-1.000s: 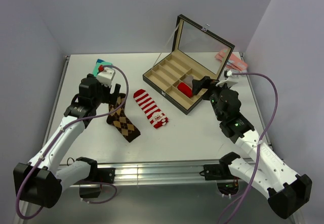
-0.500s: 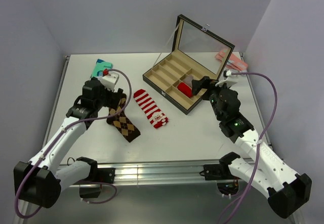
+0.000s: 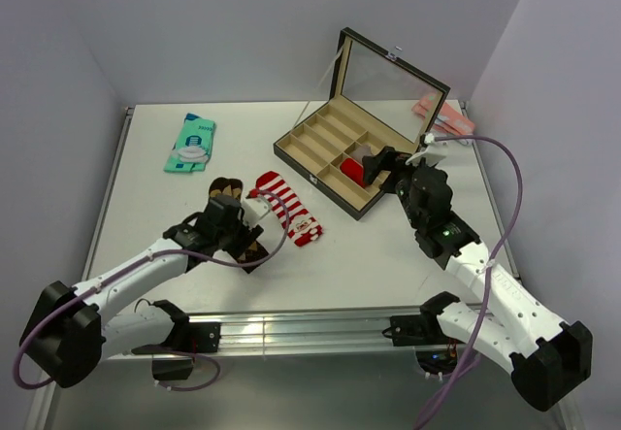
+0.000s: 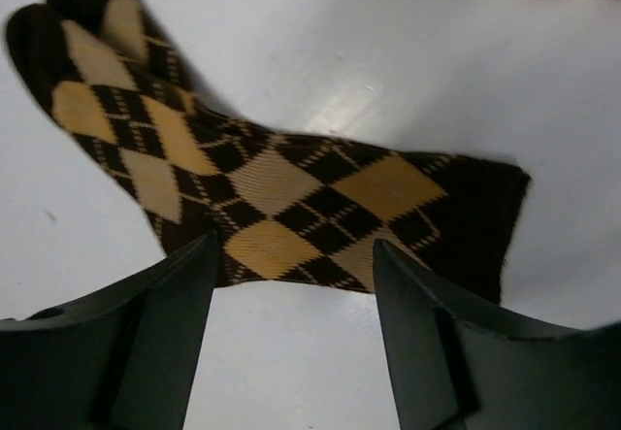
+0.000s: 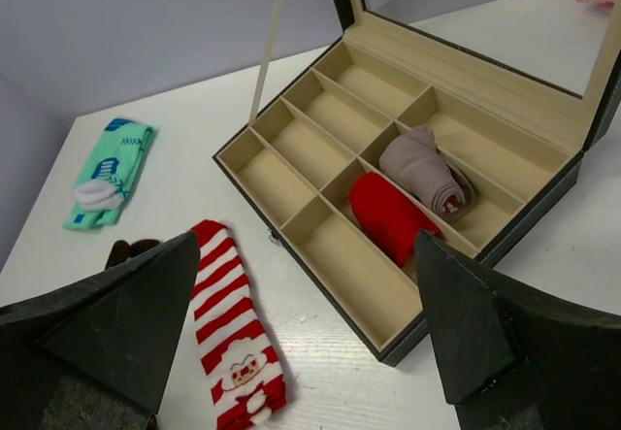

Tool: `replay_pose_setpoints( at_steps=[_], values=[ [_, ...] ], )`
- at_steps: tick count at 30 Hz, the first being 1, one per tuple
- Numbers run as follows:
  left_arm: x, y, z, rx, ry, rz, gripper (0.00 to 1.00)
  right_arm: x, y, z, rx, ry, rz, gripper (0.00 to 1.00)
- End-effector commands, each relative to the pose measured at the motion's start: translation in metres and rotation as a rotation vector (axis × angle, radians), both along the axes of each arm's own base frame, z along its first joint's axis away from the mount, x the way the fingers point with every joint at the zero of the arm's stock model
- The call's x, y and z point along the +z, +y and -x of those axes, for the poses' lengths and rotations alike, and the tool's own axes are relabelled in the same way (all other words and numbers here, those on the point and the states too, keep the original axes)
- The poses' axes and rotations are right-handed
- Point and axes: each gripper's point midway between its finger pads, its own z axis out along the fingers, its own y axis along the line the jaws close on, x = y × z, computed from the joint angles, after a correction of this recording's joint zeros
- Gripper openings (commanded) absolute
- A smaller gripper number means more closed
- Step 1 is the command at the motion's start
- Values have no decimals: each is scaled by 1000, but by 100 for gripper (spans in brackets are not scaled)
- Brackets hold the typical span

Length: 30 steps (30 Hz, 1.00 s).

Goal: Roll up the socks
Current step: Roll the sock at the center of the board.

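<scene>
The argyle sock [image 4: 291, 192] lies flat and unrolled on the desk [image 3: 369, 246], beside the striped sock [image 3: 288, 209]. Your left tool [image 4: 293, 255] has swung down over it, jaws closing (rolling looks ready to begin). Only the wrist view shows the sock whole; overhead, the arm covers its middle. Your right tool [image 5: 309, 246] gapes idle near the case [image 5: 277, 182].

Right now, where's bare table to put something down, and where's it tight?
Open: the table in front of the box, right of the striped sock; the far strip between the teal packet and box; the left edge nearer than the packet. Tight: the left gripper over the argyle sock, striped sock alongside.
</scene>
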Motion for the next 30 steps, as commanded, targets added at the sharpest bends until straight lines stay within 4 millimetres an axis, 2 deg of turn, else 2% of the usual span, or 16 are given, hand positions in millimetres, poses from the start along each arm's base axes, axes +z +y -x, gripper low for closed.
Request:
replay_pose_setpoints(
  at_steps=[1,8,14,23,30],
  values=[
    [-8,-9,16,-69,31,-32,69,4,4,-1,5,-15,-32,98],
    [-16,-44,46,-253,123,-52,56,-1,7,-3,11,-1,-53,96],
    [-29,-55,66,-338,216,-94,53,-4,2,0,-10,6,-45,96],
    [-36,-67,65,-332,225,-91,55,-7,-1,1,-15,7,-38,96],
    [-49,-66,53,-293,189,-130,55,-8,-1,1,-16,7,-27,96]
  ],
)
